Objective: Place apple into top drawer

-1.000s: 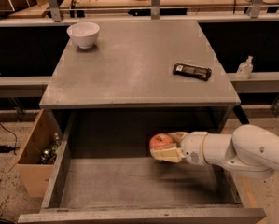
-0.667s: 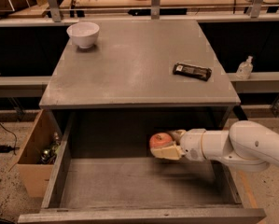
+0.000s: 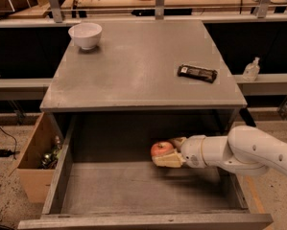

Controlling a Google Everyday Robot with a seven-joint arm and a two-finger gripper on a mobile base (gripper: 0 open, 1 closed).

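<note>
The red-orange apple [image 3: 161,149] is held between the tan fingers of my gripper [image 3: 168,152], inside the open top drawer [image 3: 148,190]. The white arm reaches in from the right over the drawer's right side. The gripper is shut on the apple and holds it just above the drawer's grey bottom, near the back and a little right of the middle. The drawer is pulled out wide from the grey cabinet [image 3: 138,66].
A white bowl [image 3: 85,35] stands at the cabinet top's back left. A dark wrapped bar [image 3: 197,73] lies on its right side. A tan cardboard box [image 3: 37,159] with clutter stands on the floor left of the drawer. A clear bottle [image 3: 251,70] stands on the ledge at right.
The gripper with the apple has shifted slightly left and a little lower inside the drawer. Nothing else has moved.
</note>
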